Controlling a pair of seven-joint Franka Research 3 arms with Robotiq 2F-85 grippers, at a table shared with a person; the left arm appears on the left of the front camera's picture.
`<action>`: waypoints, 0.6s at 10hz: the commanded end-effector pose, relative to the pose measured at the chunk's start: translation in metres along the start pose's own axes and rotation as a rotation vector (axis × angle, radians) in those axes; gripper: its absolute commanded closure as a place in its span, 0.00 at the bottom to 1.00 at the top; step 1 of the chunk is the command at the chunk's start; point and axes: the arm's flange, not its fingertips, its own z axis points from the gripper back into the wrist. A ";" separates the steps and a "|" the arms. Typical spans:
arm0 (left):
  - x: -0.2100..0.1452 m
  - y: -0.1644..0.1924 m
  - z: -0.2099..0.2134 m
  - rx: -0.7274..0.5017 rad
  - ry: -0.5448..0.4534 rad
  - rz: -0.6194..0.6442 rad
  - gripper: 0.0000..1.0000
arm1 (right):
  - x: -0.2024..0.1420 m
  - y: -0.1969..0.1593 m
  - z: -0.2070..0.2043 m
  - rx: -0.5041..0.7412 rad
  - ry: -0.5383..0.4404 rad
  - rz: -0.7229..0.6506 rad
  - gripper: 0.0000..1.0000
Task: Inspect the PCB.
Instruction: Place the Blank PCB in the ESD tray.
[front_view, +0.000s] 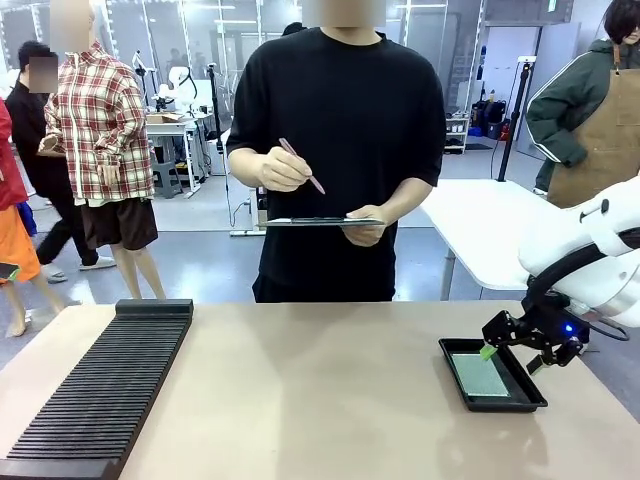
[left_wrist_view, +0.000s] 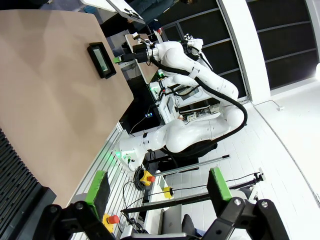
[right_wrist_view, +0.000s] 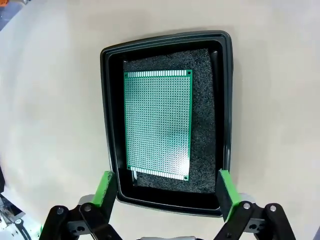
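- PCB (right_wrist_view: 158, 124): we logged it lying flat on dark foam inside a black tray (right_wrist_view: 167, 42), tray on the tan table (front_view: 300, 390) twd the robot's right side.
- Right gripper (right_wrist_view: 163, 192): we saw it poised above the tray's near rim, jaws wide apart, nothing held; green pads (right_wrist_view: 104, 188) either side of the rim, not touching the board.
- Left gripper (left_wrist_view: 156, 186): jaws apart, empty, held high above table height, pointing sideways.
- Slotted black rack (front_view: 100, 390): on table's left side.
- Person (front_view: 340, 150): stood at far side w/ clipboard (front_view: 322, 221) and pen (front_view: 301, 165).
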 end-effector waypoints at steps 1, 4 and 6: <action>0.004 -0.003 0.002 -0.008 0.011 -0.003 0.00 | 0.002 -0.002 -0.002 0.018 -0.004 0.014 0.00; 0.004 -0.003 0.002 -0.008 0.011 -0.003 0.00 | 0.002 -0.002 -0.002 0.018 -0.004 0.014 0.00; 0.004 -0.003 0.002 -0.008 0.011 -0.003 0.00 | 0.002 -0.002 -0.002 0.018 -0.004 0.014 0.00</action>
